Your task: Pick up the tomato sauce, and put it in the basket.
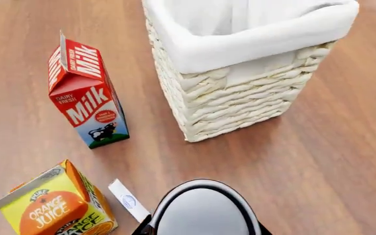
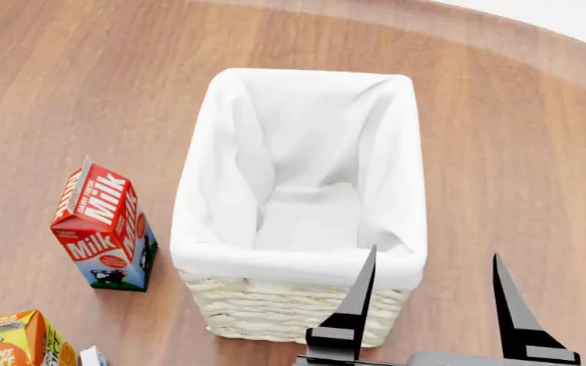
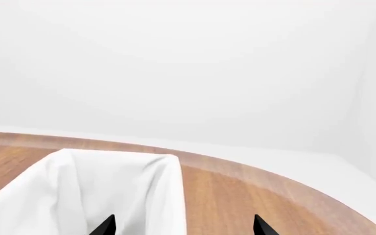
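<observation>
The tomato sauce (image 1: 204, 210) shows only its round silver top with a dark rim, close up in the left wrist view. My left gripper (image 1: 204, 231) is shut on it, with black jaw parts on either side. The can hangs above the wooden table, just short of the basket (image 1: 240, 98). The cream woven basket (image 2: 293, 263) with its white cloth liner holds nothing. My right gripper (image 2: 433, 255) is open and empty, its two black fingers spread at the basket's near right corner. In the right wrist view the same gripper (image 3: 184, 218) straddles the basket's edge (image 3: 109, 196).
A red milk carton (image 1: 86, 98) (image 2: 104, 229) stands left of the basket. An orange juice carton (image 1: 54, 205) (image 2: 8, 339) and a small white box (image 1: 128, 199) stand nearer to me on the left. The round table's far edge (image 3: 273, 171) curves behind the basket.
</observation>
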Available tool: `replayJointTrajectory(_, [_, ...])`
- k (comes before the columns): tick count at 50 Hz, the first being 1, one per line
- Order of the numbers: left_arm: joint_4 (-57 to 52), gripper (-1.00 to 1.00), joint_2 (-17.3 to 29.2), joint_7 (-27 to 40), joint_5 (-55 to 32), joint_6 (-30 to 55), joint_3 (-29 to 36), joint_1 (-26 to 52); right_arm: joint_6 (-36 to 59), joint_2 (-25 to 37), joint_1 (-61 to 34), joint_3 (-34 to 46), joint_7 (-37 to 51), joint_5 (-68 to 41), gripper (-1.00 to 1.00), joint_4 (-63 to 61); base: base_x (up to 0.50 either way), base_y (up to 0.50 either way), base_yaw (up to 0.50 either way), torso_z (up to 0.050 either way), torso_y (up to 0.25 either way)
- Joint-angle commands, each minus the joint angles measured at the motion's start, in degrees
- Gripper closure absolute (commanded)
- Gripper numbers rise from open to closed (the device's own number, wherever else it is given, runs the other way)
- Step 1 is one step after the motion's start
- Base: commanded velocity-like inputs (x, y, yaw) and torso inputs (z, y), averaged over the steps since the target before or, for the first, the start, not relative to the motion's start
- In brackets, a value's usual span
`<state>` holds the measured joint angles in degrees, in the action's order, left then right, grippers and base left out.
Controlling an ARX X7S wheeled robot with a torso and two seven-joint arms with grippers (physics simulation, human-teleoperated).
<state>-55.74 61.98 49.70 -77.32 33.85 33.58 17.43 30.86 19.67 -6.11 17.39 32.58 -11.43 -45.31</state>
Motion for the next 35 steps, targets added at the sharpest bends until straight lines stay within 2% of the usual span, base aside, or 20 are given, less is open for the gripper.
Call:
replayJointTrajectory(1, [-3.46,1.0,-0.63,5.47,-11.83,3.05,-2.11,13.03,0.04,0.13,-0.08,0.07,0.21,-0.18,-1.0,-0.04,0.0,0.0,0.0,0.0,0.0])
replayJointTrajectory(12, [0.0,1.0,-5.37,10.36,-24.1,6.68,-2.04,30.92,-0.34,0.35,0.07,-0.19,0.31,-0.51,-1.0,0.07,0.0,0.0,0.0,0.0,0.0])
replayJointTrajectory(28, [8.22,1.0,-9.6,11.58,-29.38,9.31,-1.88,44.19,-0.32,0.53,-0.09,0.14,0.5,-0.63,-1.0,0.24,0.0,0.0,0.0,0.0,0.0])
replayJointTrajectory(30, [10.74,1.0,-10.95,14.35,-34.79,10.61,-0.99,51.21,-0.59,0.62,0.06,0.0,0.53,-0.67,-1.0,0.32,0.0,0.0,0.0,0.0,0.0])
replayJointTrajectory(35, [11.99,1.0,-12.04,12.85,-32.16,11.06,-0.92,51.24,-0.47,0.65,-0.03,0.09,0.63,-0.71,-1.0,0.24,0.0,0.0,0.0,0.0,0.0])
